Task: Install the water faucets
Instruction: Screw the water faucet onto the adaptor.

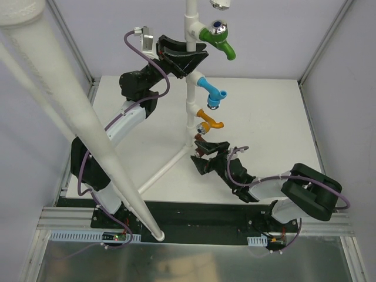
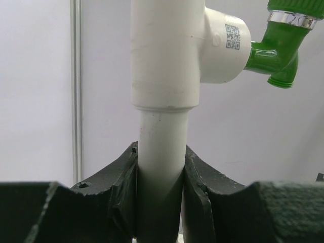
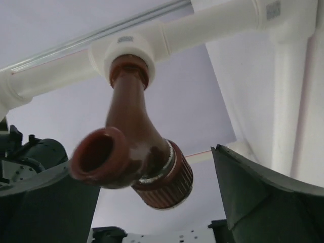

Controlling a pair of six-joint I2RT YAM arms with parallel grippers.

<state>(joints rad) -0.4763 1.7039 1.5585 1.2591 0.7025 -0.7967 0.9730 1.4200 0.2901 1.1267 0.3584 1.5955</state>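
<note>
A white upright pipe (image 1: 189,88) carries the green faucet (image 1: 218,39), the blue faucet (image 1: 212,94) and the orange faucet (image 1: 209,121), one below the other. The brown faucet (image 3: 132,152) sits with its neck in a white fitting (image 3: 127,50) low on the frame; in the top view it (image 1: 202,147) shows at my right gripper. My right gripper (image 1: 210,157) is open, its fingers (image 3: 263,197) standing apart on either side of the brown faucet. My left gripper (image 1: 183,57) is shut on the upright pipe (image 2: 161,152), just under the tee that holds the green faucet (image 2: 281,53).
A thick white pipe (image 1: 76,111) crosses the left of the top view close to the camera. A thinner base pipe (image 1: 164,167) lies diagonally on the white table (image 1: 276,117). Grey enclosure walls stand on both sides. A silver fitting (image 1: 220,3) shows at the top edge.
</note>
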